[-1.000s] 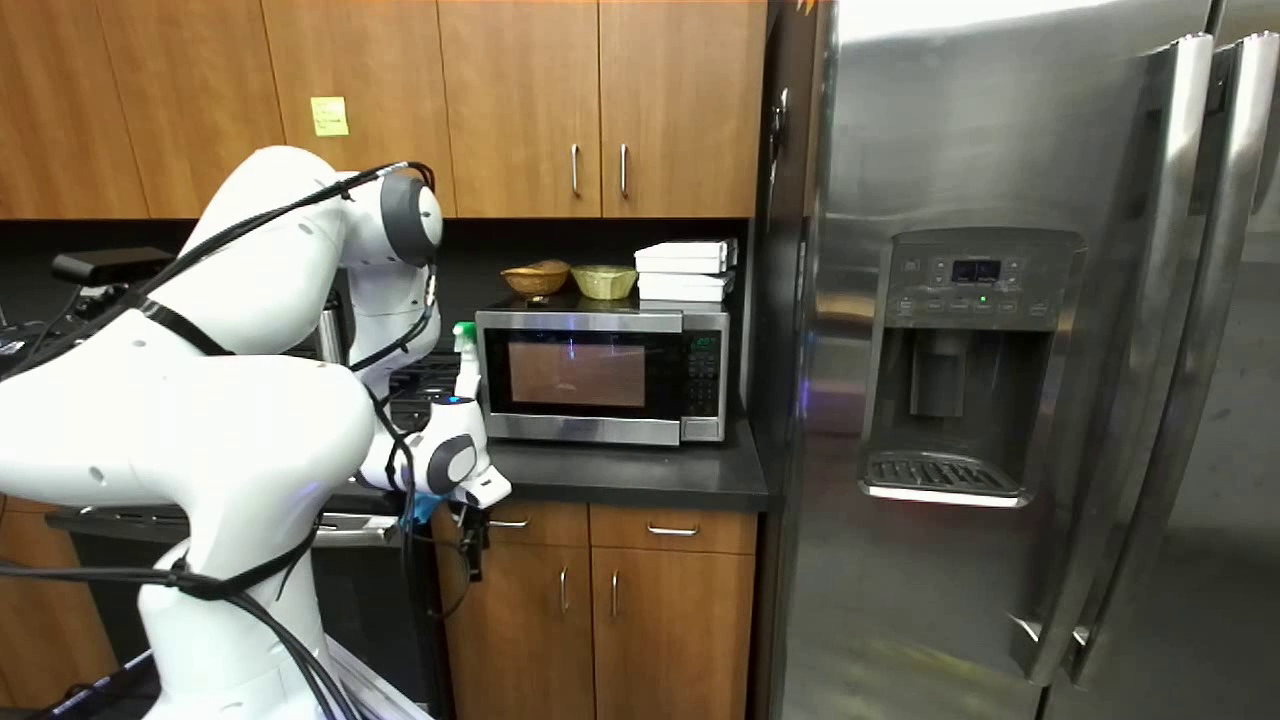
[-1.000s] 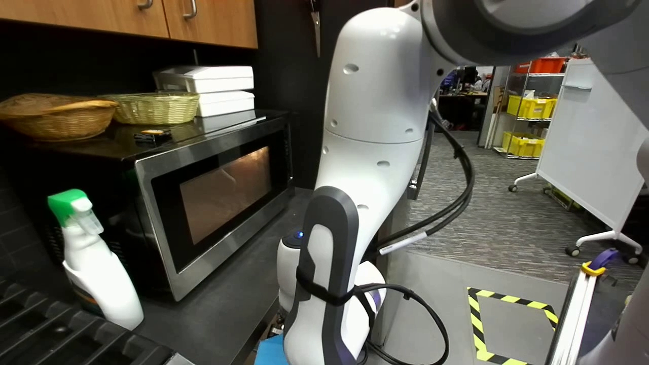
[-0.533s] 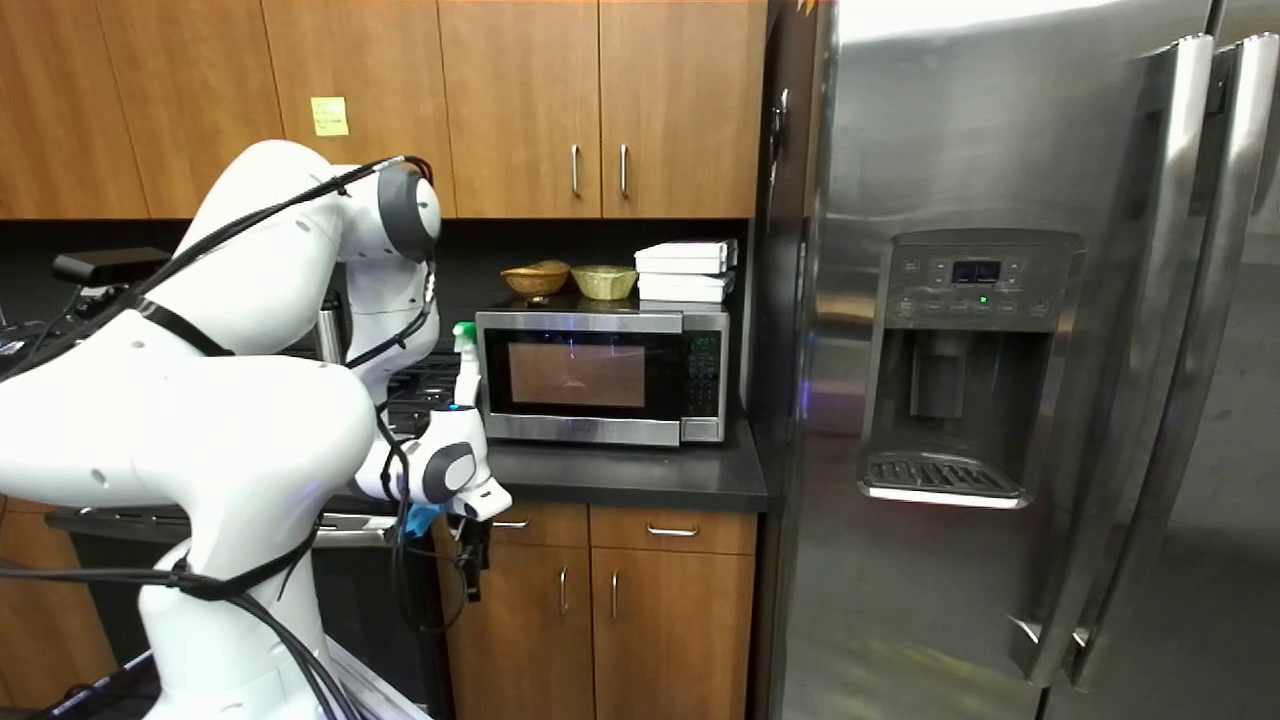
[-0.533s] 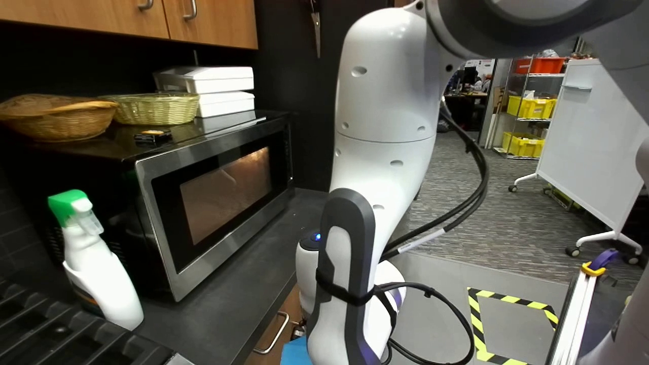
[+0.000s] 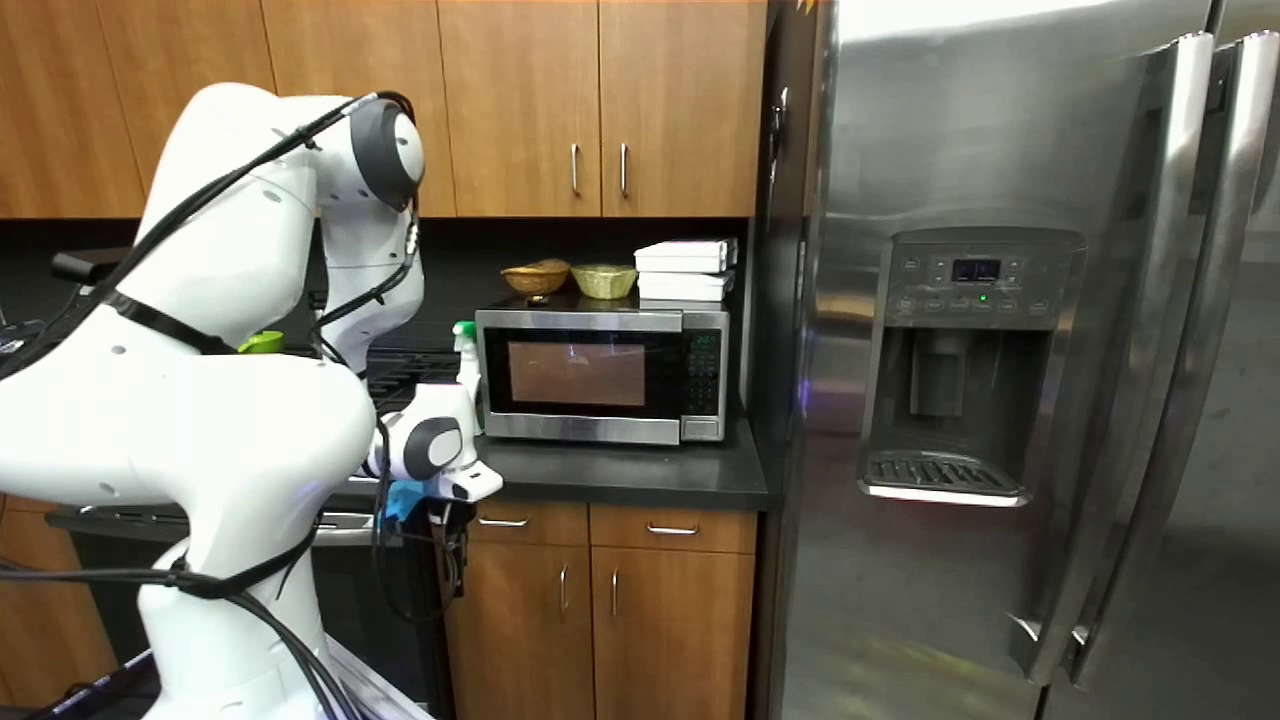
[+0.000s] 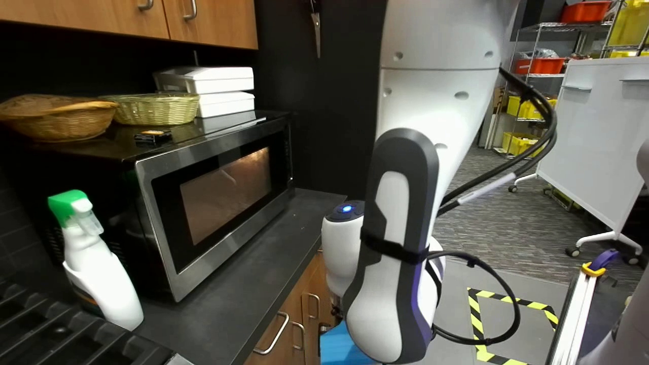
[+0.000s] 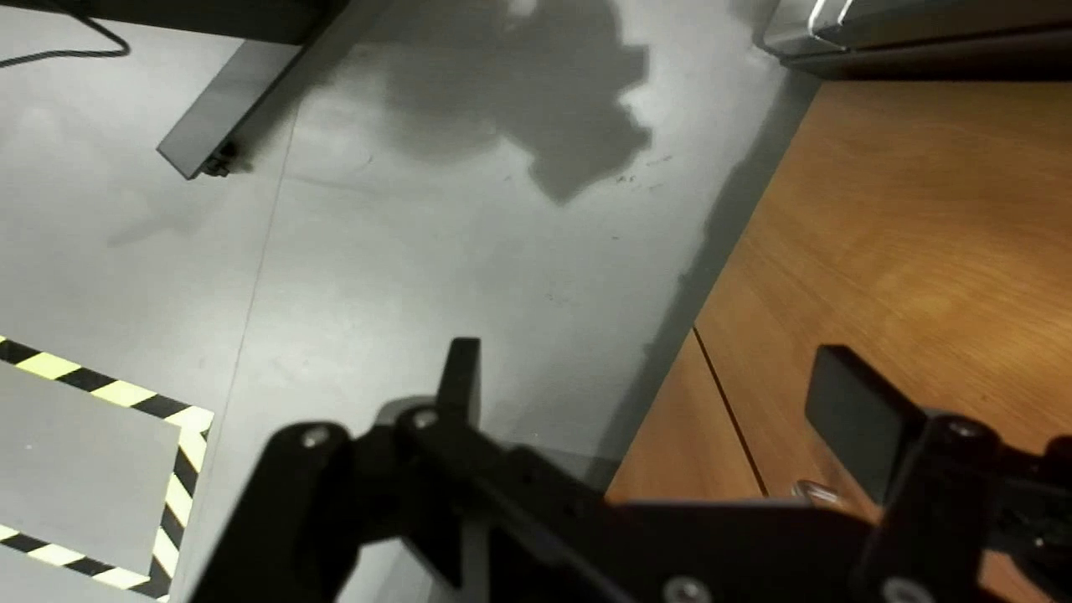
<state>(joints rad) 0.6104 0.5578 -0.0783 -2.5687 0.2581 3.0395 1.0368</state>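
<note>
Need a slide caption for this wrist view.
Open black two-fingered gripper above grey floor marked with black-and-yellow striped tape, beside a brown wooden cabinet.

In an exterior view we stand back, squarely facing brown wooden cabinets (image 5: 520,100); in an exterior view we look closely along a black countertop (image 6: 230,299); both share the silver-and-black microwave (image 6: 223,197). Our wrist view looks down past the black two-fingered gripper (image 7: 657,389) onto grey floor (image 7: 377,276).
</note>
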